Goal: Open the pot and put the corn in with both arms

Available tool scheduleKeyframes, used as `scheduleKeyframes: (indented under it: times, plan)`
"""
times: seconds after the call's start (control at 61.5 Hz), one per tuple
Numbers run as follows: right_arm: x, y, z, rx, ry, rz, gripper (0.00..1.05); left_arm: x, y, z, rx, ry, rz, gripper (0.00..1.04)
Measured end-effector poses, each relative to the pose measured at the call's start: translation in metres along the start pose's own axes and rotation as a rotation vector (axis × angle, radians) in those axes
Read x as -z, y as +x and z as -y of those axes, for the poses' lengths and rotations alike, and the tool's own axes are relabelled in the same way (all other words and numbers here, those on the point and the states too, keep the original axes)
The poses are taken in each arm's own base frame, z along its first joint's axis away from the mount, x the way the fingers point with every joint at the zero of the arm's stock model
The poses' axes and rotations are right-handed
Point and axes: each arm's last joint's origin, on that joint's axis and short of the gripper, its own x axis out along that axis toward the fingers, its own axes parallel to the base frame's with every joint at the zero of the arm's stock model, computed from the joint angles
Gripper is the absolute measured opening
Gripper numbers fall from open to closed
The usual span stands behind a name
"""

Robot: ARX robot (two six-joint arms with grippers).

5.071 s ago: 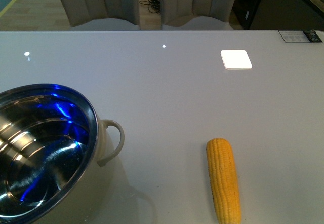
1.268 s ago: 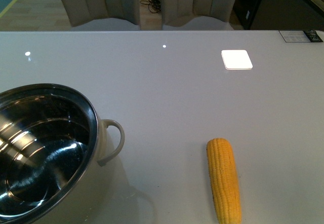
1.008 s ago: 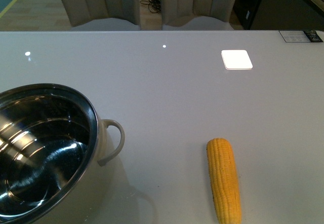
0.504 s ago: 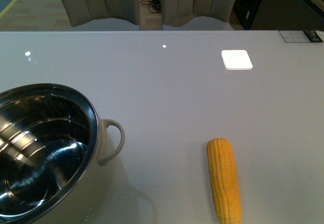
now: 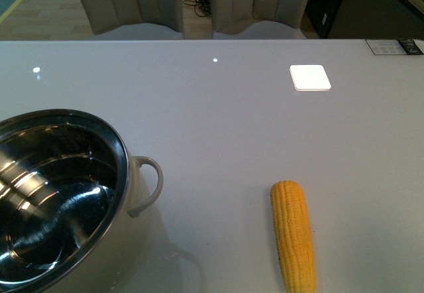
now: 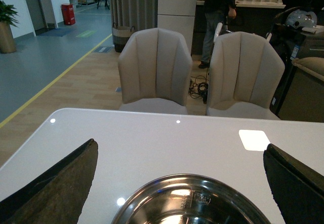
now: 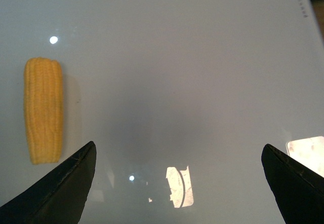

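Note:
The pot (image 5: 129,174) stands at the near left of the table in the front view, cream outside, its top uncovered and the shiny steel inside showing, with its loop handle (image 5: 151,183) pointing right. The yellow corn (image 5: 292,236) lies lengthwise on the table to the pot's right, well apart from it. Neither arm shows in the front view. My left gripper (image 6: 179,145) hangs open above the pot's near rim (image 6: 191,177) with nothing between its fingers. My right gripper (image 7: 178,145) is open over bare table, and the corn (image 7: 44,110) lies off to one side of it.
A flat white square (image 5: 309,77) lies on the table at the far right, with a small label (image 5: 394,46) at the far right corner. Two beige chairs (image 6: 154,67) (image 6: 243,72) stand behind the far edge. A person (image 6: 218,11) stands beyond them.
The blue reflection seen inside the pot five seconds ago is gone. The pot and the corn have not moved.

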Motion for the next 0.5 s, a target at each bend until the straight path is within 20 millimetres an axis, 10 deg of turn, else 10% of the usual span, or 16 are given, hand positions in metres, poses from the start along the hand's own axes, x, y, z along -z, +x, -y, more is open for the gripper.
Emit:
scheduleKeyframes:
  times: [0.504]
  plan:
    - [-0.018,0.122,-0.080,-0.214,-0.052,-0.188,0.96,0.000,0.000,0.000,0.000,0.000,0.000,0.98]
